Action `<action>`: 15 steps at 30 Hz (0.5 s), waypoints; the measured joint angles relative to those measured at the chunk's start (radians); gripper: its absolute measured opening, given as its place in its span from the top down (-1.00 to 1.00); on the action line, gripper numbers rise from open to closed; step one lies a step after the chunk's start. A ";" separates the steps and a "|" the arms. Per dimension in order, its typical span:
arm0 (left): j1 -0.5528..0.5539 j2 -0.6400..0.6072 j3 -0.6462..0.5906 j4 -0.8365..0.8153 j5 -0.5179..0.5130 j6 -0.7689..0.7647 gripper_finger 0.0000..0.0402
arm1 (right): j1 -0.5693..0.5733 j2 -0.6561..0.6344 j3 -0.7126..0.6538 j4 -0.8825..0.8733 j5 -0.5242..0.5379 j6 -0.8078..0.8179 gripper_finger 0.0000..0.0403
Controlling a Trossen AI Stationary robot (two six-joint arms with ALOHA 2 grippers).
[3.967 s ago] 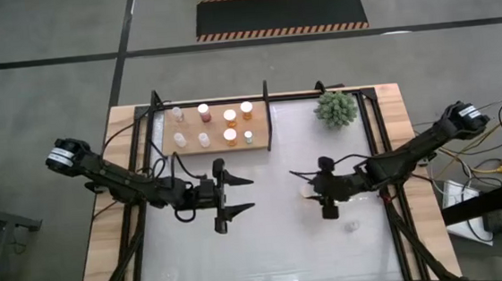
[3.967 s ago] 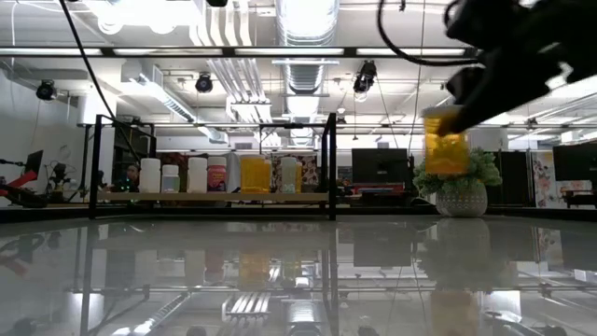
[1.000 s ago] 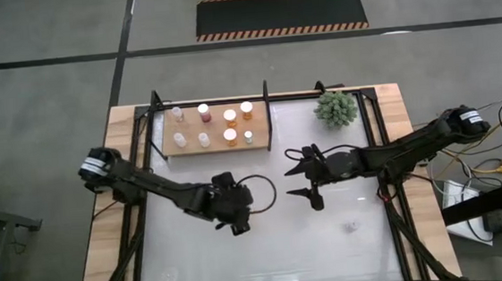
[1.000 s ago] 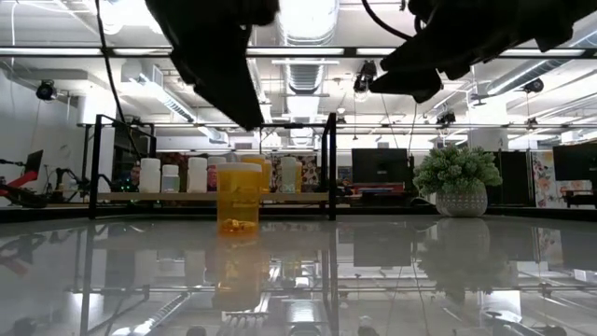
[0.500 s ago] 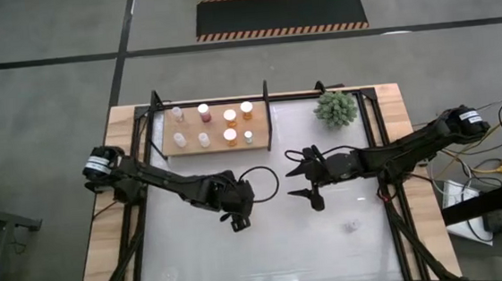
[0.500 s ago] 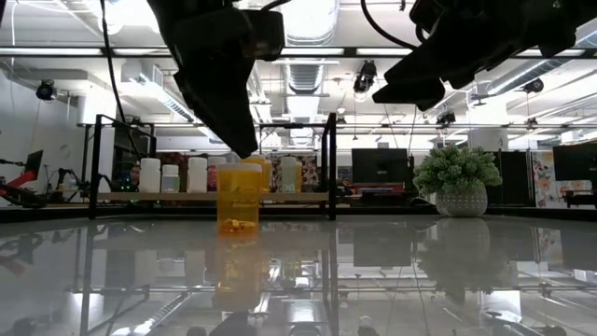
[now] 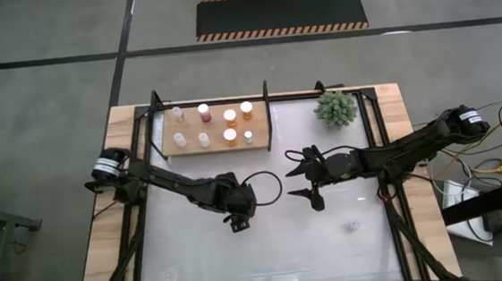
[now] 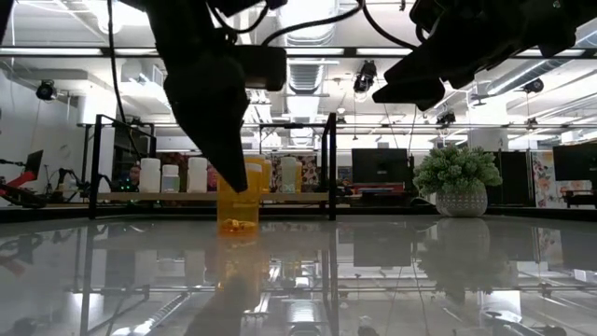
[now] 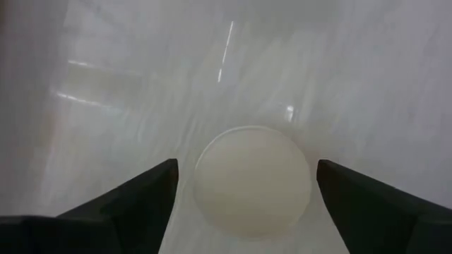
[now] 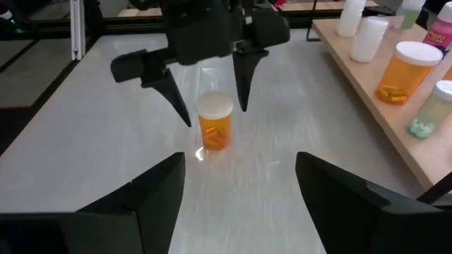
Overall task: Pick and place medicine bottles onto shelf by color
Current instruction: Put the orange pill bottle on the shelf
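High view: your left end effector [image 7: 237, 215] sits over the surface [image 7: 268, 247], well apart from shelf [image 7: 213, 125], which carries eight bottles; right end effector [image 7: 300, 179] just beside it, plant side, fingers spread

Low view: orange bottle [image 8: 239, 198] upright on surface, in front of shelf [image 8: 213, 197]

Left wrist view: pale cap [image 9: 253, 179] between your spread fingers [image 9: 134, 201], not touching

Right wrist view: left end effector [image 10: 210, 83] straddles orange bottle [image 10: 215, 121], untouched

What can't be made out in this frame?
- High view: the orange bottle is hidden under the left pincer.
- Left wrist view: only its pale cap shows; the body is hidden below it.
- High view: labels on the bottles on the shelf are too small to read.
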 joint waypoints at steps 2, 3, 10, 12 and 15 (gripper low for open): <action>0.000 0.008 0.000 0.003 0.000 0.008 -0.55 | 0.000 0.000 0.000 0.000 0.000 0.001 -0.29; 0.000 0.010 0.000 0.003 0.000 0.016 -0.52 | 0.000 0.000 0.000 0.000 0.000 0.001 -0.28; 0.000 0.004 0.003 0.005 0.000 0.021 -0.17 | 0.000 0.000 -0.002 0.000 0.000 0.011 -0.28; 0.000 0.002 0.003 0.005 0.000 0.021 -0.05 | 0.000 0.000 -0.002 0.000 0.000 0.011 -0.28; 0.000 0.002 0.008 0.003 0.000 0.019 0.08 | 0.000 0.000 -0.002 0.000 0.000 0.010 -0.27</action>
